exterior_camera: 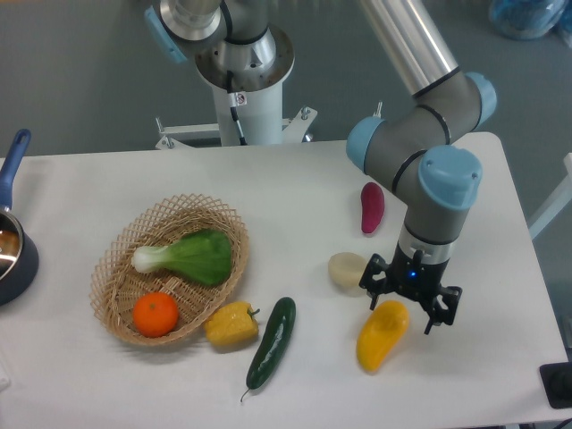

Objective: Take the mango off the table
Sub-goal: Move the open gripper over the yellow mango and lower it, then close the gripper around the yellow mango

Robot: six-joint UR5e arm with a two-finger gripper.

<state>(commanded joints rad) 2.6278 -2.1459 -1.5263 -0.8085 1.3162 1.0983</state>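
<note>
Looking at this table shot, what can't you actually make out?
- Whether the gripper's fingers touch the mango: unclear from this single view.
- Pot: cut off by the left edge.
- Black object: cut off at right.
</note>
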